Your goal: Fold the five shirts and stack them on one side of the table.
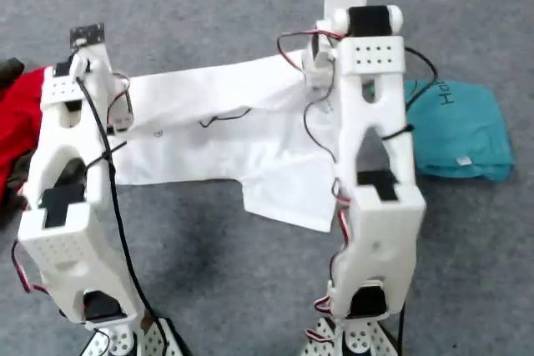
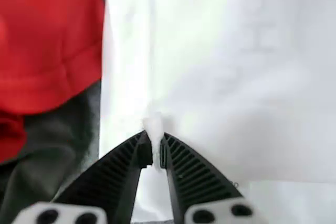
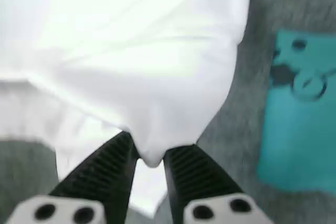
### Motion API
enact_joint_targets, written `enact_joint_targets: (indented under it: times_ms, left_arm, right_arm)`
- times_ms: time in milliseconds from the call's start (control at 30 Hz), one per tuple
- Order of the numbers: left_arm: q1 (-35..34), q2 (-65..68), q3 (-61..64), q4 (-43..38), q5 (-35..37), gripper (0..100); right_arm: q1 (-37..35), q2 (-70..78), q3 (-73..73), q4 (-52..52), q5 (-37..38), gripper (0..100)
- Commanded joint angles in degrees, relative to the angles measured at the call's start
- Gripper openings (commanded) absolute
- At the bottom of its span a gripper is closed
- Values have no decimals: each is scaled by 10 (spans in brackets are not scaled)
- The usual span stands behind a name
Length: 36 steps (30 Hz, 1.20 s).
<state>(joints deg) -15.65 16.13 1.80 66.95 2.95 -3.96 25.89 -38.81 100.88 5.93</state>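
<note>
White shirt lies spread in the middle of the table, between a red shirt and a folded teal shirt. Left gripper is pinched tight on its edge near the red one. Right gripper pinches a bunch near the teal one. If one thin pinch slips, the fold could go crooked.

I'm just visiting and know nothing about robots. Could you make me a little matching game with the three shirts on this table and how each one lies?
Things:
1. white fabric shirt
2. red fabric shirt
3. teal fabric shirt

States:
A. folded, lying beside the right arm
B. lying loose beside the left arm
C. spread mid-table, pinched by the left end effector and the right end effector

Pairs: 1-C, 2-B, 3-A.
</note>
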Motion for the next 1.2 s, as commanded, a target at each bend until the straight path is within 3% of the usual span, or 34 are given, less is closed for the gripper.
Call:
enact_joint_targets:
  times_ms: [0, 300, 633, 833, 933, 1000, 1167]
  left_arm:
    - [-23, -110, 116, -71, -7, 29]
    - [-7, -222, 284, -148, -27, 29]
    - [-30, -172, 279, -168, -30, 29]
    - [-22, -149, 278, -180, -32, 29]
    - [-16, -149, 279, -174, -65, 36]
    - [-16, -149, 272, -147, -95, 76]
    - [-61, -149, 216, -69, -119, 137]
  right_arm:
    - [-2, -124, 146, 4, 38, 14]
    - [4, -305, 415, 4, 113, 14]
    - [-21, -394, 596, -2, 141, 14]
    - [-27, -393, 647, -55, 142, 15]
    - [-26, -393, 662, -76, 142, 20]
    - [-25, -393, 663, -76, 137, 64]
    - [-25, -396, 638, -53, 142, 312]
